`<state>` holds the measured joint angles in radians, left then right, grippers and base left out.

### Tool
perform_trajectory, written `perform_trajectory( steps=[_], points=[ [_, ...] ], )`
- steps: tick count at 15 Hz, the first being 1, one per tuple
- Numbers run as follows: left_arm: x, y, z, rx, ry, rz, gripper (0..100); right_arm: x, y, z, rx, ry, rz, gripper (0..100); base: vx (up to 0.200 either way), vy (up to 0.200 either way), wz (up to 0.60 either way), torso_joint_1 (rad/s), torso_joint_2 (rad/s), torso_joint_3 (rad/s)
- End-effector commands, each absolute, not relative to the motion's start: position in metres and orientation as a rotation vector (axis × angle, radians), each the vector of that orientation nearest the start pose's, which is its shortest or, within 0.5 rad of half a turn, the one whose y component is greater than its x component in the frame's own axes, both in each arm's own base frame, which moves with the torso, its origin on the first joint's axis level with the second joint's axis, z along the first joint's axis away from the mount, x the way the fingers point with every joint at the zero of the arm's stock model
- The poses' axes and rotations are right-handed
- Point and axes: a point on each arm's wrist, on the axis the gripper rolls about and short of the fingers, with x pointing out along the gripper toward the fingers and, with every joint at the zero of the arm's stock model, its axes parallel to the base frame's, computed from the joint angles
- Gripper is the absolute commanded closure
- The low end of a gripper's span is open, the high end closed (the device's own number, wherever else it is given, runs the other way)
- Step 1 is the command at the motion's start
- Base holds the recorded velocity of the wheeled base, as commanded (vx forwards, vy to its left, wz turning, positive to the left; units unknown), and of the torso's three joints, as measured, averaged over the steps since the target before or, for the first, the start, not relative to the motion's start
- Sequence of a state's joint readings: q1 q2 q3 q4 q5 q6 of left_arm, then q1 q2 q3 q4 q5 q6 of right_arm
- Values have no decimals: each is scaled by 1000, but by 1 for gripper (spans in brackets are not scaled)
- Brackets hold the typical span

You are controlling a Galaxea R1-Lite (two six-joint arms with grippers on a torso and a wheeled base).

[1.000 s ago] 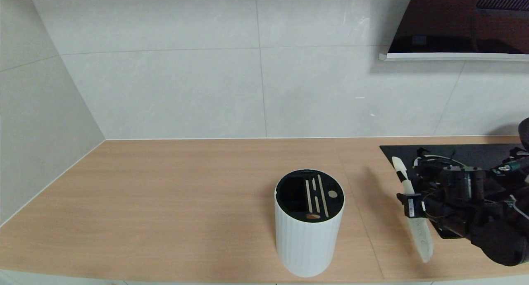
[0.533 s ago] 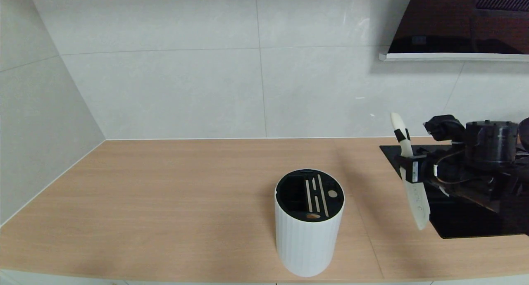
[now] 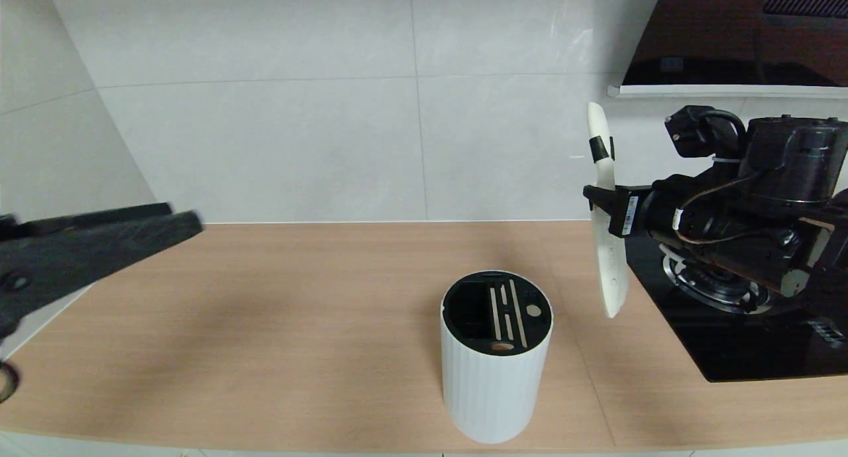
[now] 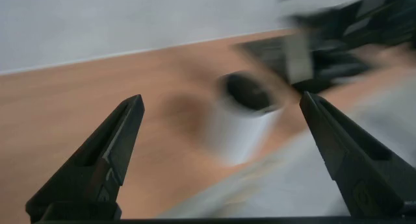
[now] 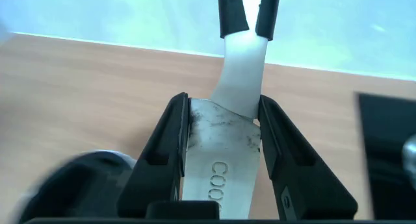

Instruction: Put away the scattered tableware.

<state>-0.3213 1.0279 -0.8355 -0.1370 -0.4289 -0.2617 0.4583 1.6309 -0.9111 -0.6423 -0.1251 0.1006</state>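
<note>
So — my right gripper [image 3: 606, 208] pinches the knife [image 3: 611, 271] midair, not in the holder [image 3: 493, 384] yet; left gripper [image 4: 220, 99] is spread.

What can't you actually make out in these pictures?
- White knife tip: right wrist view, cut off by the picture edge beyond the right hand.
- Holder slots: left wrist view, motion blur.
- Holder's inside: head view, too dark.
- Left hand: head view, blurred and partly cut off by the edge.

Grey tiled wall [image 3: 278, 112], wooden countertop [image 3: 298, 324], black hob [image 3: 742, 338].
</note>
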Motion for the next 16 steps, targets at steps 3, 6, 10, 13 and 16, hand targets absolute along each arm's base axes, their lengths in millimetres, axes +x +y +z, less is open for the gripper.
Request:
perform_trajectory(
  steps=[3, 6, 10, 13, 16],
  points=[
    [199, -131, 265, -414, 287, -917, 0, 242, 152, 246, 101, 56, 443, 100, 0, 0, 0, 0, 0, 0],
    [199, -142, 258, -472, 299, -934, 0, 227, 168, 248, 132, 62, 519, 100, 0, 0, 0, 0, 0, 0],
    [214, -159, 244, -500, 264, -932, 0, 201, 196, 239, 117, 101, 643, 100, 0, 0, 0, 0, 0, 0],
    [212, -167, 239, -502, 239, -966, 0, 187, 209, 235, 137, 127, 694, 100, 0, 0, 0, 0, 0, 0],
    [210, -178, 233, -501, 247, -983, 0, 175, 219, 230, 128, 147, 747, 100, 0, 0, 0, 0, 0, 0]
  ],
)
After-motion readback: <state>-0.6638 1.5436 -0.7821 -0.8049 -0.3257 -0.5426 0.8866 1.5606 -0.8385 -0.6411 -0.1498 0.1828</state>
